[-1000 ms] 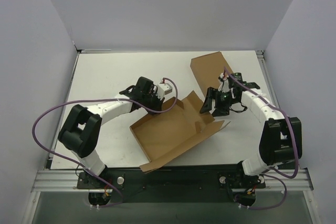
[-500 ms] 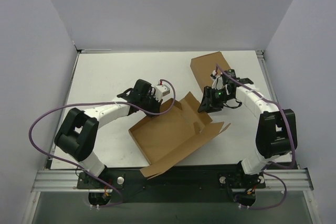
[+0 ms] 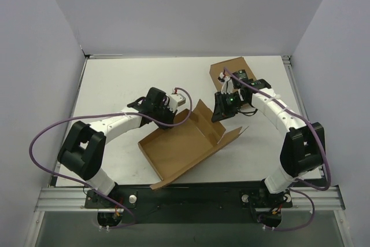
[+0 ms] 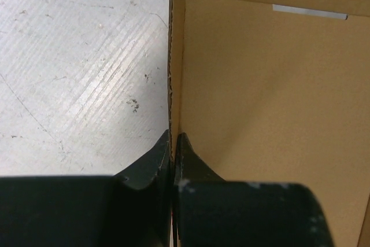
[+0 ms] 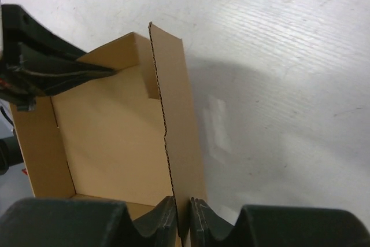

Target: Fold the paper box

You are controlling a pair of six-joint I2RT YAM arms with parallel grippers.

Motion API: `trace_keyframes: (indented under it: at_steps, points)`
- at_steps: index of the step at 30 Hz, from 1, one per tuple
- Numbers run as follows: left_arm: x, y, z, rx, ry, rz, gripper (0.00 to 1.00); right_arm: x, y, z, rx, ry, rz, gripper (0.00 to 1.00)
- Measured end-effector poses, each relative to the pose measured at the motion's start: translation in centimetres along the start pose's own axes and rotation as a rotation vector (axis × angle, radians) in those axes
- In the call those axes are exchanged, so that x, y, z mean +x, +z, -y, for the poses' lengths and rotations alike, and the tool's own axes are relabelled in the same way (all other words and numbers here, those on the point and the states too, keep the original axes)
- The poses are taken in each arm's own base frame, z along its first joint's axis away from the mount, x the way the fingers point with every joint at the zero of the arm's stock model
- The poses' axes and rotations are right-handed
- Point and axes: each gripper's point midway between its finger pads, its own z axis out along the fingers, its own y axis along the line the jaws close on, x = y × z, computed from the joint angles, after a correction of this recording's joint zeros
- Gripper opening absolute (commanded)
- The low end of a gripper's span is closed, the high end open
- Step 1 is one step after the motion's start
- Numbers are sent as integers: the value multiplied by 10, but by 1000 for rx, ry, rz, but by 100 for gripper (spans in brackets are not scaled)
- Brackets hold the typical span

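The paper box [image 3: 182, 143] is brown cardboard lying half open in the middle of the white table, with its walls partly raised. My left gripper [image 3: 175, 117] is shut on the box's back-left wall. In the left wrist view that wall's edge [image 4: 173, 56] runs straight up from between the closed jaws of the left gripper [image 4: 173, 138]. My right gripper [image 3: 220, 111] holds the right-hand flap upright. The right wrist view shows the right gripper [image 5: 184, 205] pinching that flap [image 5: 176, 114], and the box's inside [image 5: 110, 137] to its left.
A second flat brown cardboard piece [image 3: 226, 69] lies at the back right, partly under the right arm. Purple cables loop from both arms. Grey walls close in the table [image 3: 115, 82] on three sides, and a metal rail runs along the near edge.
My right gripper has closed onto the right-hand flap and moved left and back, standing it up. The box has shifted slightly left. The left gripper has kept its hold.
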Motion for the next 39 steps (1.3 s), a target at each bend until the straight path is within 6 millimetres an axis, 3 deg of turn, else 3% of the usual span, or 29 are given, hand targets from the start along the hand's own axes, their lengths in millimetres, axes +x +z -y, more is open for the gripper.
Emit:
trace_keyframes:
  at_steps: [4, 8, 10, 13, 18, 22, 24, 31, 35, 39]
  points:
    - [-1, -2, 1, -2, 1, -10, 0, 6, -1, -19, -14, -49, -28, 20]
    - [-1, -1, 4, 0, 19, -13, 0, 15, -2, -28, -33, -62, -68, 42]
    - [-3, 0, 5, -1, 38, 2, 0, 16, -5, -31, -43, -52, -77, 47]
    - [-1, -4, 5, -17, 68, 20, 0, 2, -18, -32, -66, -7, -39, 54]
    - [-7, -19, 4, -56, 120, 74, 0, -45, -57, -10, -73, 98, 128, 59]
    - [-24, -31, 7, -84, 163, 139, 0, -57, -73, 4, -55, 132, 199, 58]
    - [-29, -32, 9, -91, 180, 158, 0, -53, -70, 18, -21, 156, 206, 58]
    - [-29, -31, 10, -125, 230, 148, 0, -5, -38, 82, 133, 292, 132, 57]
    - [-30, -32, 13, -134, 250, 147, 0, 6, -23, 96, 127, 323, 110, 56]
    - [-31, -32, 18, -133, 264, 147, 0, 13, 3, 90, 47, 302, 49, 55]
